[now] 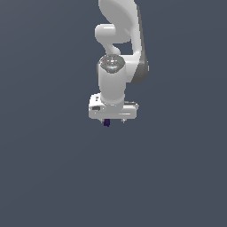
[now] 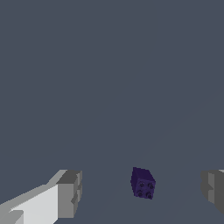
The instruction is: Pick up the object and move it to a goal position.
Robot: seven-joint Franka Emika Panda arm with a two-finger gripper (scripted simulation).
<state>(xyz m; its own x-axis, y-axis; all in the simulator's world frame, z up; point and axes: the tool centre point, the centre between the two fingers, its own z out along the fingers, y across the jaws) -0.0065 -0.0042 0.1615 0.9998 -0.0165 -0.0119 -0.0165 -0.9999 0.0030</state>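
Note:
The object [image 1: 107, 123] is a tiny dark purple blocky chunk with small studs on one face. In the exterior view it peeks out just below the white hand of the arm, under its side toward the exterior view's left. My gripper [image 1: 114, 120] points straight down over it and is open. In the wrist view the object [image 2: 142, 183] lies on the grey floor between the two grey fingers [image 2: 70, 192], which stand wide apart. Neither finger touches it; it sits nearer the middle of the gap, with the other finger [image 2: 213, 189] at the frame edge.
The white-grey arm [image 1: 117, 53] rises above the hand toward the top of the exterior view. All around is a plain dark grey floor [image 1: 53, 168] with no other objects and no goal marker showing.

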